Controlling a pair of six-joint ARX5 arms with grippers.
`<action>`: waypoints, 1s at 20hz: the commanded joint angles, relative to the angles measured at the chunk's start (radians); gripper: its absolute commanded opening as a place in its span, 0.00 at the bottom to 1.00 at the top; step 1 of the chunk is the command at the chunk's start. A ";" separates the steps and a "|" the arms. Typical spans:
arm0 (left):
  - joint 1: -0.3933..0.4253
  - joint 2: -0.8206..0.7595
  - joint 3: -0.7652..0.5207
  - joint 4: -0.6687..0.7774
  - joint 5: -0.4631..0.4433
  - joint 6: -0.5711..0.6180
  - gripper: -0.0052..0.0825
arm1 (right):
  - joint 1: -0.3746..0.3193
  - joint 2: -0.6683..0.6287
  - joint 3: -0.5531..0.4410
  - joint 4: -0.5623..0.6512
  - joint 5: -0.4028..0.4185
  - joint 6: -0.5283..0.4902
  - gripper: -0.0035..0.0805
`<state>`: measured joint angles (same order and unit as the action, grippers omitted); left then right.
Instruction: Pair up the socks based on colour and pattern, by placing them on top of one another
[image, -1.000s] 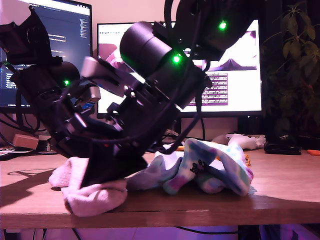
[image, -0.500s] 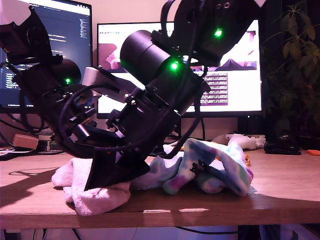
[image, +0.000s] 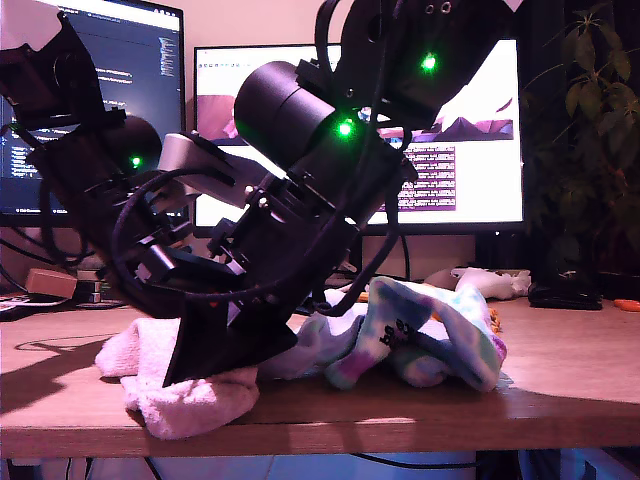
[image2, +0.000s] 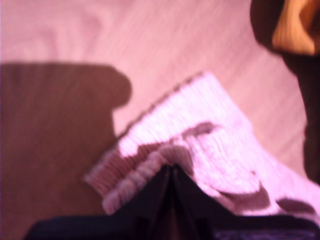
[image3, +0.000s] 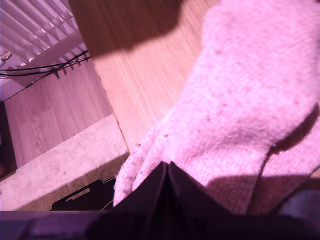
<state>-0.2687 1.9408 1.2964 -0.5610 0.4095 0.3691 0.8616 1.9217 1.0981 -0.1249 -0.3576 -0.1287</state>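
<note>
Fingers (image3: 150, 192) of my second gripper (image3: 167, 172) are pinched tight on a pink sock (image: 190, 400) at the table's (image: 560, 385) near edge; my first gripper (image2: 171, 175) is clamped on pink too, probably to stack them. Tie-dye socks (image: 430, 335) lie behind.

Both arms are matte black, built from blocky links and thick cylindrical motor housings (image: 285, 105). Small green indicator lights (image: 345, 128) glow on the joints above each end effector. Loose black cables (image: 135, 215) loop along the links, and a silver-grey bracket (image: 205, 165) sits behind one wrist. The fingers (image2: 172, 200) taper to dark wedge-shaped tips.
</note>
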 joint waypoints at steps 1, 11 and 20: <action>0.005 0.048 -0.001 -0.044 -0.006 0.002 0.03 | 0.019 0.063 -0.036 -0.030 -0.001 0.001 0.03; 0.011 0.134 -0.001 0.078 -0.088 0.002 0.03 | 0.020 0.063 -0.036 -0.095 -0.017 0.009 0.03; 0.018 0.146 -0.001 0.202 -0.105 0.000 0.03 | 0.020 0.063 -0.023 -0.047 -0.035 0.031 0.03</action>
<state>-0.2676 2.0022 1.3220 -0.3885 0.3462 0.3691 0.8650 1.9270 1.1107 -0.1455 -0.3832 -0.1028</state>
